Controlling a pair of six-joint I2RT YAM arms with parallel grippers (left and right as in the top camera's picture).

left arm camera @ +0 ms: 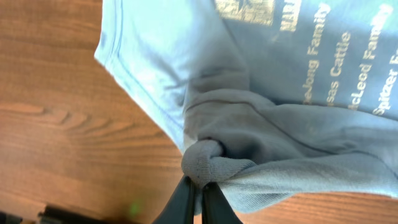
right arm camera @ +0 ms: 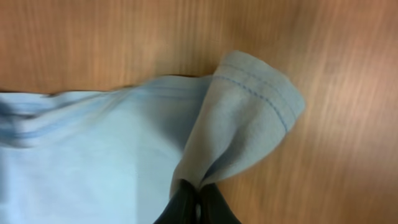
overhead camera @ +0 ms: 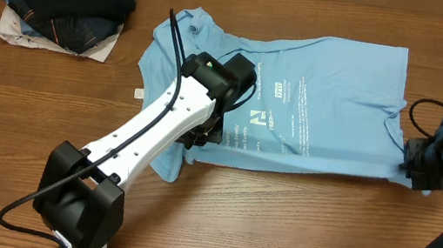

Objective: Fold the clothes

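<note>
On the brown wooden table [overhead camera: 293, 232], we see the light sky-blue short-sleeved cotton T-shirt [overhead camera: 340, 98] lying spread, white print upward. The left gripper [left arm camera: 198, 188], jaws closed, clamps a bunched fold beside one sleeve. The right gripper [right arm camera: 198, 190], likewise closed, pinches the stitched hem corner.

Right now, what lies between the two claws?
The light-blue T-shirt spans that stretch, print up, with the left claw and right claw each pinching its fabric; the overhead view shows it.
</note>
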